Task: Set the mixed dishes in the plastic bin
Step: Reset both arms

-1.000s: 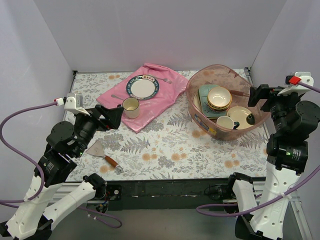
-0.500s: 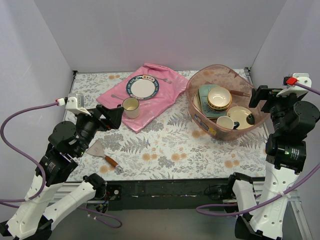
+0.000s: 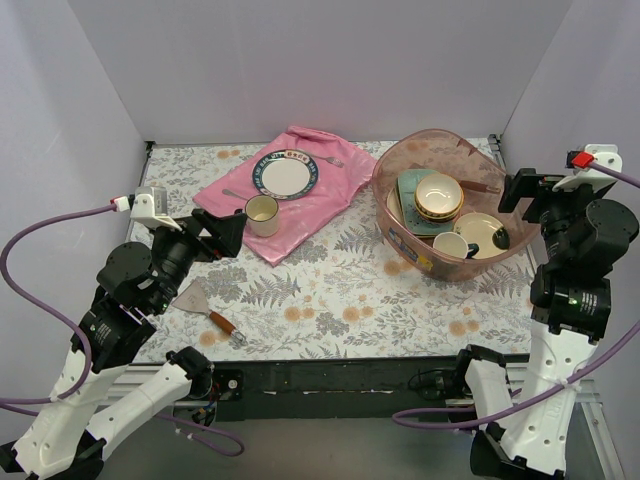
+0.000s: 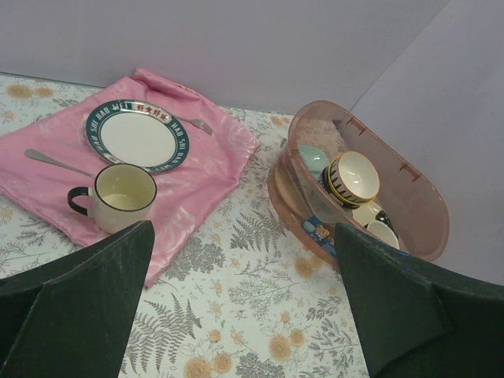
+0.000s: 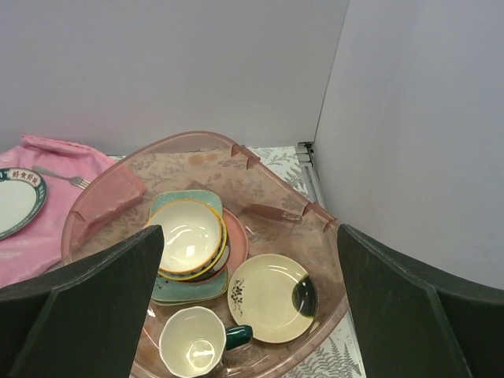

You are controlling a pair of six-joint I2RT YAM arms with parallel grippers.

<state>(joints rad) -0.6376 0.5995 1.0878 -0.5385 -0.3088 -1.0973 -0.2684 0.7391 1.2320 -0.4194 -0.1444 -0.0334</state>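
The plastic bin [image 3: 430, 137] stands at the back right, translucent pink. Inside it lie a pale green tray [image 5: 175, 290], stacked bowls [image 5: 185, 235], a yellow plate [image 5: 272, 298] with a dark patch, and a dark-handled mug [image 5: 191, 344]. A green-rimmed plate [image 3: 285, 174] and a cream mug [image 3: 262, 213] sit on the pink cloth [image 3: 325, 200]. My left gripper [image 3: 228, 237] hovers open, left of the cream mug [image 4: 122, 194] and apart from it. My right gripper [image 3: 520, 195] hangs open at the bin's right side, above the yellow plate, holding nothing.
A metal spatula [image 3: 205, 308] with a wooden handle lies on the floral tablecloth near the left arm. A spoon [image 4: 55, 160] and a fork [image 4: 197, 123] rest on the pink cloth. White walls enclose the table on three sides.
The right wrist has shifted very slightly. The left arm and all the dishes stay where they were.
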